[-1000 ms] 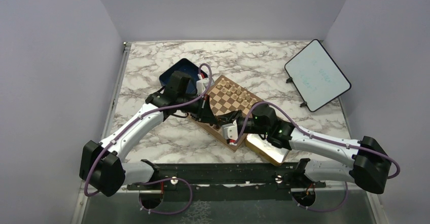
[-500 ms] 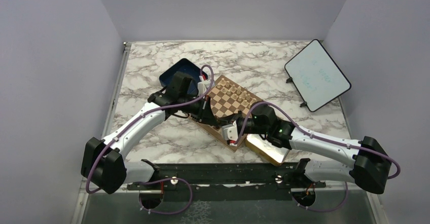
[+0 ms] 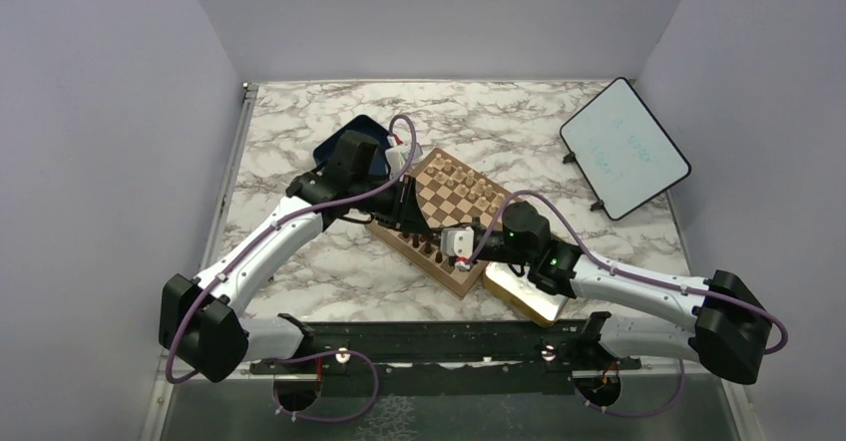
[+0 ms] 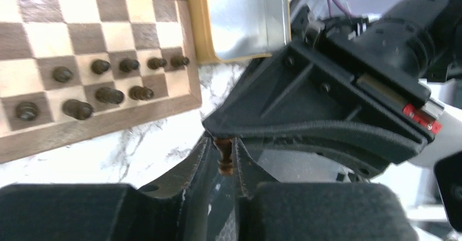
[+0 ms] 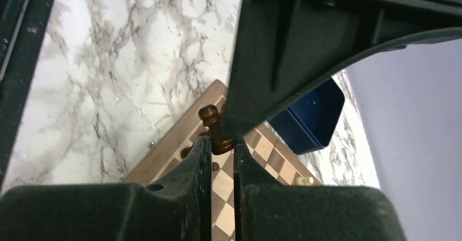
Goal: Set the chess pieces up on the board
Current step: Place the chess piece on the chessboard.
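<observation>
The marble table [image 3: 329, 271] carries the board [image 3: 451, 202], set cornerwise at centre, with a dark blue box [image 3: 334, 149] at its far left and a gold-rimmed tray [image 3: 534, 306] at its near right. Both arms converge over the near side of the board; this reads as a transfer of one piece between them, probably to re-orient it for an upright set-down. Pale chessmen [image 3: 464, 175] occupy the far rows, and dark chess pieces [image 4: 77, 109] stand in the near rows. The right gripper [image 5: 222, 143] is clamped on the base of one dark piece [image 5: 211, 122], with the head projecting. The left gripper [image 4: 222, 145] brackets that head with its fingers narrowly apart; whether they press on it cannot be told. The piece is held in the air, clear of the board, so placement is not yet done.
</observation>
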Controlling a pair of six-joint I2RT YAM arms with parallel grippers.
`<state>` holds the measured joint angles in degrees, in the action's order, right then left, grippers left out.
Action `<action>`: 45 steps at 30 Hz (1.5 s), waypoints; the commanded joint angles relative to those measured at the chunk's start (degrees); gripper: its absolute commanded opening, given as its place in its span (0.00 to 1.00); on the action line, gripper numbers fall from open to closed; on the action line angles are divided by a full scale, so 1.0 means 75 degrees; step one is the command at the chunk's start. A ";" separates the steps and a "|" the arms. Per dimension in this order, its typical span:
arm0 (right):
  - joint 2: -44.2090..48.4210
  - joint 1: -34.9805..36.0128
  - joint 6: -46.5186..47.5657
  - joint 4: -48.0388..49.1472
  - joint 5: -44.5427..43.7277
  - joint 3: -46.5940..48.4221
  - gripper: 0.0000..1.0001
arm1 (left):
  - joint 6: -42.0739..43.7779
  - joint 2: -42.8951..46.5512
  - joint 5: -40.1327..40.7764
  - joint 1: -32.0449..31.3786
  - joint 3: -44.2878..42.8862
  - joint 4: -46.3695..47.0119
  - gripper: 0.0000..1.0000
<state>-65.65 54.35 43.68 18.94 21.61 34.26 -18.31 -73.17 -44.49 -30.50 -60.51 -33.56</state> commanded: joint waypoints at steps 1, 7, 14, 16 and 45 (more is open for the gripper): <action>0.0139 0.0148 -0.1428 0.1160 0.0245 -0.0062 0.01 | -0.0165 0.0395 0.1117 0.0024 -0.0431 0.0645 0.23; -0.0033 0.0148 -0.2706 0.1163 -0.0469 0.0218 0.01 | -0.0249 0.0752 0.1508 0.0024 -0.0316 0.0836 0.38; -0.0033 0.0148 -0.4351 0.1537 -0.1701 0.0140 0.01 | -0.0400 0.1390 0.2470 0.0027 -0.0203 0.0895 0.42; -0.0085 0.0144 -0.4801 0.1515 -0.2144 0.0207 0.01 | -0.0521 0.1577 0.2537 0.0024 -0.0120 0.1053 0.43; -0.0503 0.0148 -0.5807 0.1155 -0.2806 0.0871 0.01 | -0.1599 0.1636 0.1675 0.0024 0.0651 0.2573 0.23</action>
<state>-68.86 55.07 0.84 27.27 1.98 39.11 -28.97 -61.87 -30.48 -30.35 -56.31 -17.17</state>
